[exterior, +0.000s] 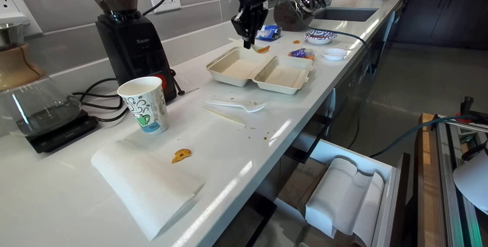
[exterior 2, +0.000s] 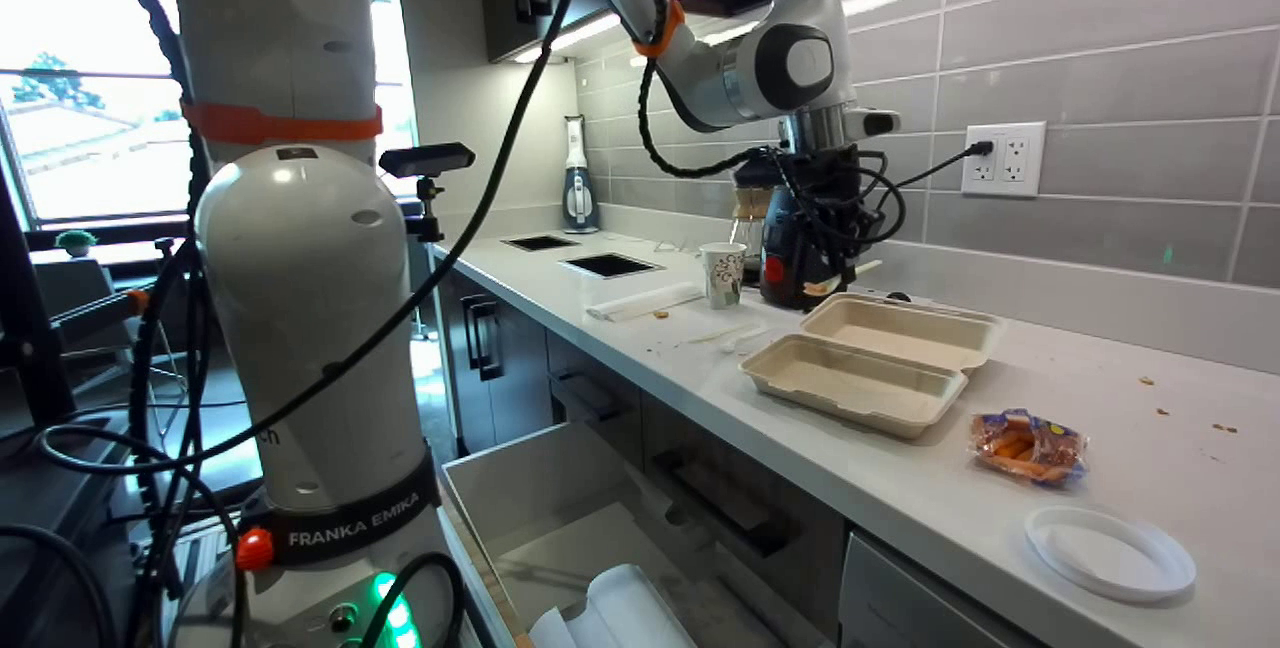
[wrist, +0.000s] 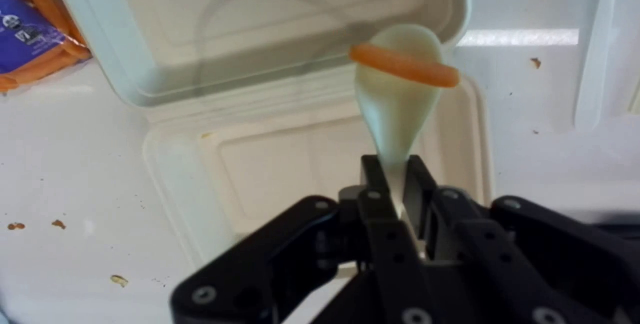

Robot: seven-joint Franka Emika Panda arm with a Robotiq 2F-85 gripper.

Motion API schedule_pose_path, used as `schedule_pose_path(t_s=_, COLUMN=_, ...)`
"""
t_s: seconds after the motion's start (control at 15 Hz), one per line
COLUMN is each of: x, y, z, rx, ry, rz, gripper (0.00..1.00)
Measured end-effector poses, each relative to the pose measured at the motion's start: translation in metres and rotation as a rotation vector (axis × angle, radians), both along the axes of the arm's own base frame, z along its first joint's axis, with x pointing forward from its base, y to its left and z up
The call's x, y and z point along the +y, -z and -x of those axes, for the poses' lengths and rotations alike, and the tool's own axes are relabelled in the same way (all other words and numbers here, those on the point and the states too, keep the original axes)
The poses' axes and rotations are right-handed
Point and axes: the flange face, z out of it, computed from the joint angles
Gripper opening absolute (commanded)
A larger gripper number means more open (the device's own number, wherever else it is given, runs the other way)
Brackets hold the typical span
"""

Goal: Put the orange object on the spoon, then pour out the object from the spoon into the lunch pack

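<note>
The fingers [wrist: 374, 171] are nearly closed, gripping the spoon [wrist: 397, 104] by its slim handle; the orange object [wrist: 404, 65] lies across its bowl, so step 1 of 2 looks done; pouring it into the lunch pack [wrist: 285, 169], lower on the counter [wrist: 95, 154], remains.

From here, the arm [exterior 2: 305, 328] shows "ch" and its black band [exterior 2: 352, 522] FRANKA EMIKA; the lettering on the grinder [exterior: 133, 54] and bag [wrist: 37, 29] is too blurred.

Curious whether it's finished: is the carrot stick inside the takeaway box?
No, the wrist view shows the carrot stick lying across the plastic spoon.
</note>
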Motion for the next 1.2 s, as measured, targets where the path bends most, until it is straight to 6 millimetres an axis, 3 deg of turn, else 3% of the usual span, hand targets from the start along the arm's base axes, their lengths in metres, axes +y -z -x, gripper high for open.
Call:
schedule_pose_path(t_s=0.73, x=-0.021, y=0.007, z=-0.074, rx=-0.105, ry=0.009, rz=0.007, gripper=0.04)
schedule_pose_path(t_s=1.2, x=-0.019, y=0.007, z=-0.081, rx=-0.272, ry=0.008, rz=-0.009, gripper=0.04)
